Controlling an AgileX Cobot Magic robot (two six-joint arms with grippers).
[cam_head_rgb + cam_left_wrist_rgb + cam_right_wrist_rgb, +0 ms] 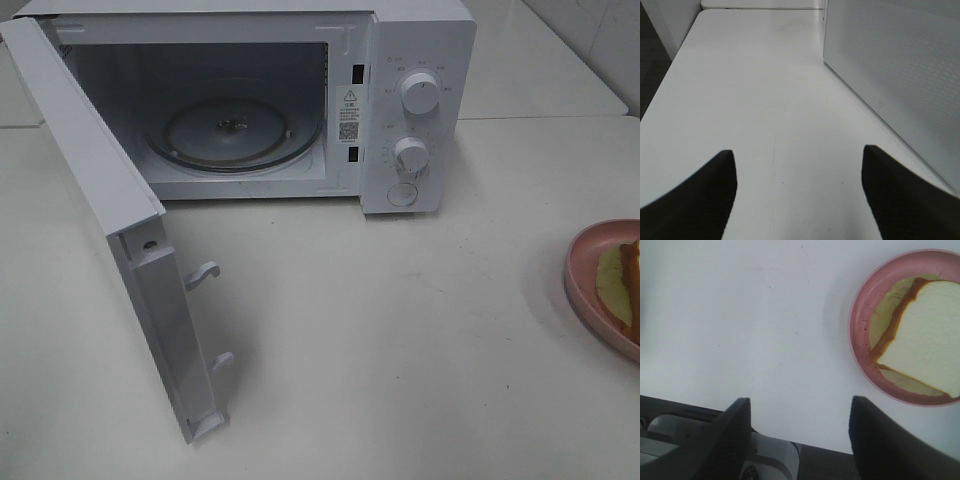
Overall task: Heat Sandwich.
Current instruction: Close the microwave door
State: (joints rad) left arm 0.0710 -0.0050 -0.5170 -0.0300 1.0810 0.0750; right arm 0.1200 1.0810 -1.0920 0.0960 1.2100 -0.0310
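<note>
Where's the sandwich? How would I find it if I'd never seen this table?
Start at the big white microwave with its door swung open, then look across the white table to the far right edge. There sits a round pink plate, and on it lies the sandwich: square white bread, tan-orange crust, pale yellow-green filling peeking out.

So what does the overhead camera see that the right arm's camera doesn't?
Only the overhead view shows the microwave, its door swung wide open, the glass turntable inside and two knobs.

Only the right wrist view shows nearly the whole sandwich, with filling sticking out under the bread, and the right gripper, jaws open with nothing between them.

Both show the pink plate with the sandwich on it, resting on the white table; overhead it is cut off at the edge.
</note>
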